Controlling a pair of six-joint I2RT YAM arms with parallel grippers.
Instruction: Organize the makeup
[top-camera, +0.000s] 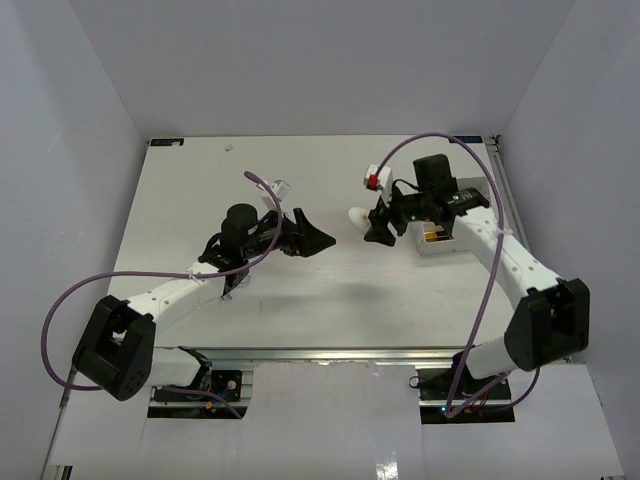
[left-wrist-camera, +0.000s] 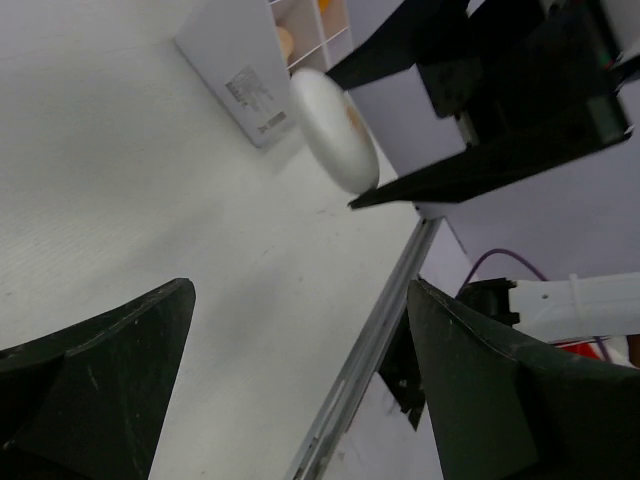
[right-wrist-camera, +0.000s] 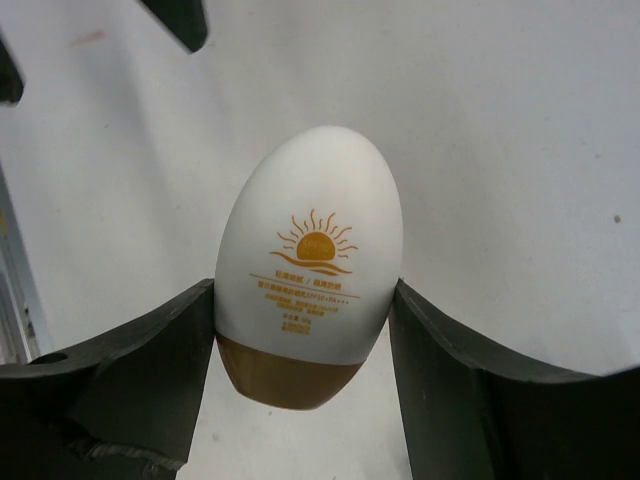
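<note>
Right wrist view: right claw (right-wrist-camera: 303, 300) pinches the compact (right-wrist-camera: 310, 250) by its sides, above the table near the tray (top-camera: 432, 249). Keep it level and pass it gently to the left claw. Left claw (top-camera: 315, 240) hangs spread, empty.

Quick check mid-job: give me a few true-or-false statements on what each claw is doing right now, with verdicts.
1. The right claw grips the white oval compact. True.
2. The left claw is shut on a tube. False: it is open, with nothing between its fingers.
3. The compact bears an orange sun print. True.
4. The compact lies in the white tray. False: it is held in the right claw, outside the tray.
</note>
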